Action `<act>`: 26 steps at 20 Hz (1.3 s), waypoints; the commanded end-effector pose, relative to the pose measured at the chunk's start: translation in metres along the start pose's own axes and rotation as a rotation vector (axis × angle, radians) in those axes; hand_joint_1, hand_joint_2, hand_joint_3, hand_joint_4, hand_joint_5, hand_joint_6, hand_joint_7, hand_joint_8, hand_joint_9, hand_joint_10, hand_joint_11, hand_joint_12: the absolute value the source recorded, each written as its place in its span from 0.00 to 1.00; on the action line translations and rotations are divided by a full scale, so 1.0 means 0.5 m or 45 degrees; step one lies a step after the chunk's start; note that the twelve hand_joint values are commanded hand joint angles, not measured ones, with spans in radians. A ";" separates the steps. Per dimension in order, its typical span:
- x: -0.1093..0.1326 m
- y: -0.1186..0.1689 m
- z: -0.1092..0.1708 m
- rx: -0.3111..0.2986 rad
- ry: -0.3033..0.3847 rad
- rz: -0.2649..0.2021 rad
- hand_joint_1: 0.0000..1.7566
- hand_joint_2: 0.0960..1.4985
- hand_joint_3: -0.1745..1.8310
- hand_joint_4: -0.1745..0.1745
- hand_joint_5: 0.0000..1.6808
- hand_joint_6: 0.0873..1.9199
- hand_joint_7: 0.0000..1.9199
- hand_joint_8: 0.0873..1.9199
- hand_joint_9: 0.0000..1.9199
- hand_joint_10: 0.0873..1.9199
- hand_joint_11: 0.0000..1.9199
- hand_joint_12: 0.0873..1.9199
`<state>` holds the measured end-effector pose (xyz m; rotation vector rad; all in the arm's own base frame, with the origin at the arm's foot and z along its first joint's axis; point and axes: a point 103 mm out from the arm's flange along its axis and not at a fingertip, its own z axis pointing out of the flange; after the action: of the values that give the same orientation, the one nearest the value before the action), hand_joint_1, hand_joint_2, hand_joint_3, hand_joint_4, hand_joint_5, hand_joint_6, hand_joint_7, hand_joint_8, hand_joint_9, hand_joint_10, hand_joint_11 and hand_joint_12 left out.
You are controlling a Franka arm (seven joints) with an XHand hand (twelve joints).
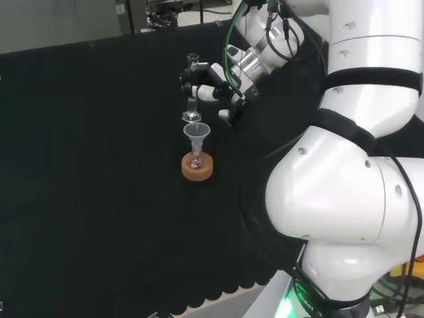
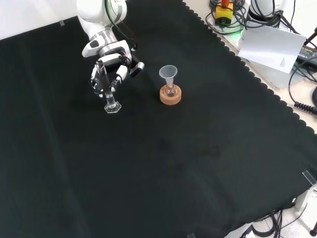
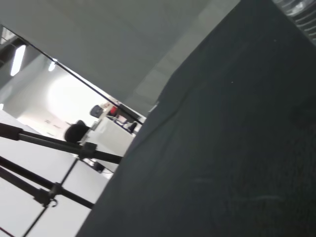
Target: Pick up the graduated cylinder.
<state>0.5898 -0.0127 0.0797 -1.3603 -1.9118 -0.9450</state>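
1. Nearest in the front view, the black cloth lies bare across the lower part of the bench

2. Farther up in that view, a cork ring rests on the cloth with a small clear flask seated in it and a clear funnel standing in the flask's neck

3. Left of the cork ring in the front view, well apart from it, the graduated cylinder stands upright, its hexagonal foot at the cloth; whether the foot touches the cloth I cannot tell

4. Directly above the foot, the hand comes down from the view's top, its fingers curled round the cylinder's upper tube so that only the lower tube and foot show below them

5. From the head view, the cylinder stands just beyond the funnel, its rim poking out above the hand and its foot below, with the hand closed on the middle from the right

6. Farthest off, the white arm leads away from the hand toward the top edge
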 end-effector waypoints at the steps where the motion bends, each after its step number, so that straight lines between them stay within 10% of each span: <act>1: 0.013 0.003 -0.013 -0.003 -0.179 0.037 0.65 0.75 0.08 0.01 0.55 0.54 0.53 0.26 0.65 0.07 0.58 0.40; 6: 0.021 -0.002 -0.037 0.021 -0.274 0.053 0.71 0.73 0.09 0.00 0.56 0.52 0.51 0.51 0.69 0.05 0.61 0.39; 26: 0.158 -0.091 -0.115 0.154 -0.522 0.061 0.72 0.71 0.09 0.00 0.61 0.47 0.55 0.46 0.75 0.00 0.65 0.37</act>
<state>0.5573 -0.0275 0.1479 -1.5840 -2.1331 -0.6562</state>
